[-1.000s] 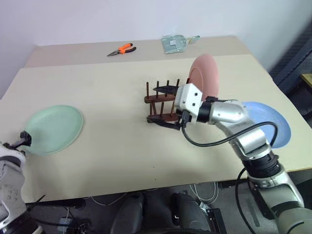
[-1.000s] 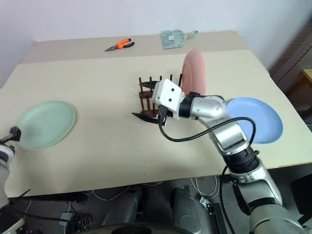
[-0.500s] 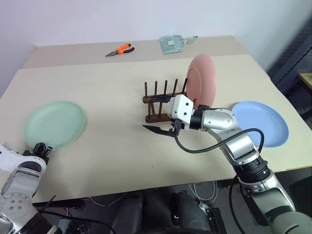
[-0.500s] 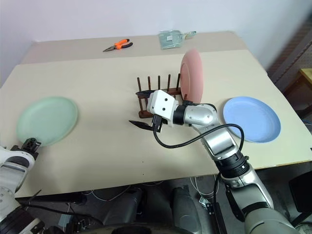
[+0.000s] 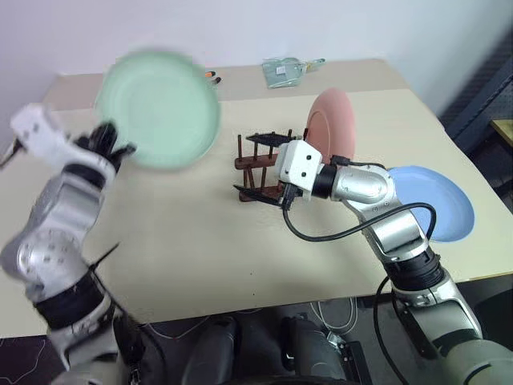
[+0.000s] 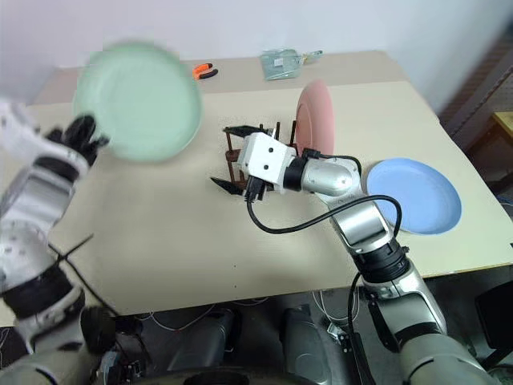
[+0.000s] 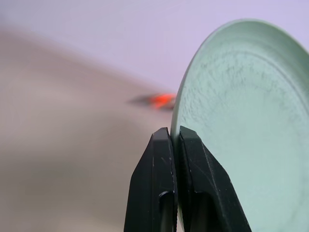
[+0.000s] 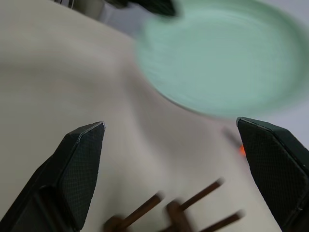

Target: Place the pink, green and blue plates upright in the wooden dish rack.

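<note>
The green plate (image 5: 160,108) hangs tilted in the air over the table's far left, with my left gripper (image 5: 112,146) shut on its lower rim. In the left wrist view the black fingers (image 7: 164,159) pinch that rim of the green plate (image 7: 241,121). The pink plate (image 5: 333,124) stands upright at the right end of the wooden dish rack (image 5: 250,164). Flat on the table to the right lies the blue plate (image 5: 437,200). My right gripper (image 5: 263,167) is open, level, right at the rack's left end, with nothing between its fingers (image 8: 82,159).
Orange-handled pliers (image 6: 204,70) lie at the back of the table, partly behind the raised plate. A clear packet (image 5: 288,70) lies at the back, right of them. The table's front edge (image 5: 264,301) runs just below my right forearm.
My left gripper shut on the green plate's rim and swung it up off the table and to the right. My right gripper stayed open and rose slightly beside the rack.
</note>
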